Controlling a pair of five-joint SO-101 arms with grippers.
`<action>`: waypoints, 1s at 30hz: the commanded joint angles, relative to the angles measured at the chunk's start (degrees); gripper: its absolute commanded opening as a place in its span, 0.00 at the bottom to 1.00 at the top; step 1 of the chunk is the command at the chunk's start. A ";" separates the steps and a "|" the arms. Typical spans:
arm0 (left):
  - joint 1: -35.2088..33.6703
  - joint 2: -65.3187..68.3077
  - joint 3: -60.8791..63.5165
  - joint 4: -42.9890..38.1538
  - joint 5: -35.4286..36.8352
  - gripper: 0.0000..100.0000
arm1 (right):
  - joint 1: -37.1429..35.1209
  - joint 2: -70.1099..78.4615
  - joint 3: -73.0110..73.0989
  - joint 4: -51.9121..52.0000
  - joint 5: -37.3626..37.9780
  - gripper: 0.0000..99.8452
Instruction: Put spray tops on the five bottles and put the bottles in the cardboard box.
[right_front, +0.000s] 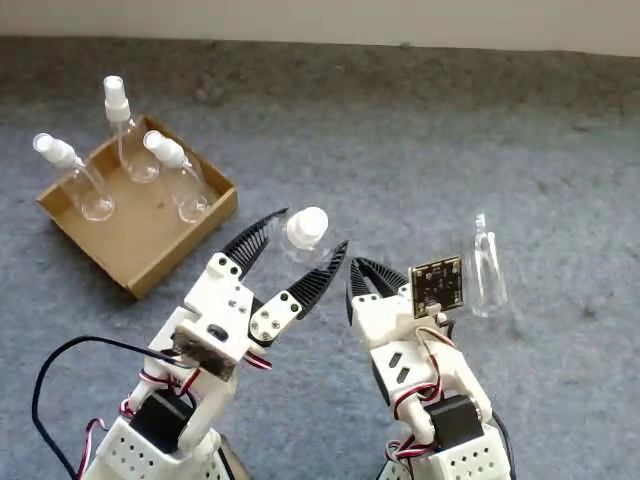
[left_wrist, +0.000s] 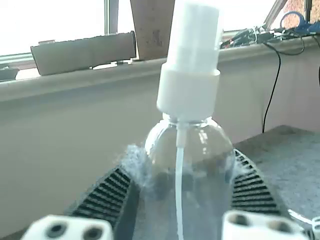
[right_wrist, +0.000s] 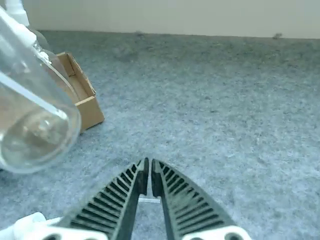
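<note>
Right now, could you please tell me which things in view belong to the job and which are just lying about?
Job:
cardboard box; three capped bottles in it; capped bottle in the left tool; uncapped bottle on the carpet.

Lying about:
cardboard tube, cables and scissors on the windowsill.

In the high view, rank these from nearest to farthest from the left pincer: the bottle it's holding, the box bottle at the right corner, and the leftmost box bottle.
1. Held bottle, between the left pincer fingers.
2. Right-corner bottle, in the cardboard box, on its near side.
3. Leftmost bottle, at the box's left side.
</note>
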 joint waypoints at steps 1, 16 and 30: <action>-0.75 1.19 -7.34 -1.32 -0.62 0.14 | -0.84 -0.66 0.92 -1.45 0.79 0.01; -3.03 29.76 -24.13 -1.58 -0.35 0.14 | -0.92 -0.66 6.73 -1.80 0.53 0.01; -3.12 40.75 -27.38 -10.99 -0.35 0.14 | -1.27 -0.66 10.86 -14.55 0.44 0.01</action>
